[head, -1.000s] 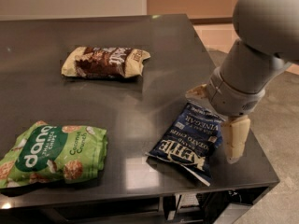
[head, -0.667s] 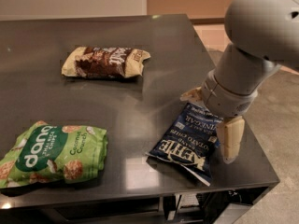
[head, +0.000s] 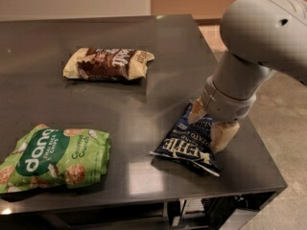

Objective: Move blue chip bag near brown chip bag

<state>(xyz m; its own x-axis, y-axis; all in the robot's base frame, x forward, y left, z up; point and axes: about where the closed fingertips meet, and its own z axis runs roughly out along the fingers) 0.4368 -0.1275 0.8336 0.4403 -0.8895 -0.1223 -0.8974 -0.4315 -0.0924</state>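
Observation:
The blue chip bag (head: 184, 146) lies flat on the dark table (head: 144, 95) near its front right corner, white "KETTLE" lettering facing up. My gripper (head: 210, 124) is low over the bag's far right end, open, with one cream fingertip (head: 197, 112) at the bag's upper edge and the other (head: 223, 135) at its right side. The grey arm hides that end of the bag. The brown chip bag (head: 108, 63) lies at the table's middle back, well to the left of the gripper.
A larger green "dang" bag (head: 53, 157) lies at the front left of the table. The table's right edge (head: 240, 123) and front edge are close to the blue bag, with the floor beyond.
The arm has shifted left and lowered, bringing the fingers closer around the blue bag's end. The blue bag's near edge has shifted a little; the other bags have not moved.

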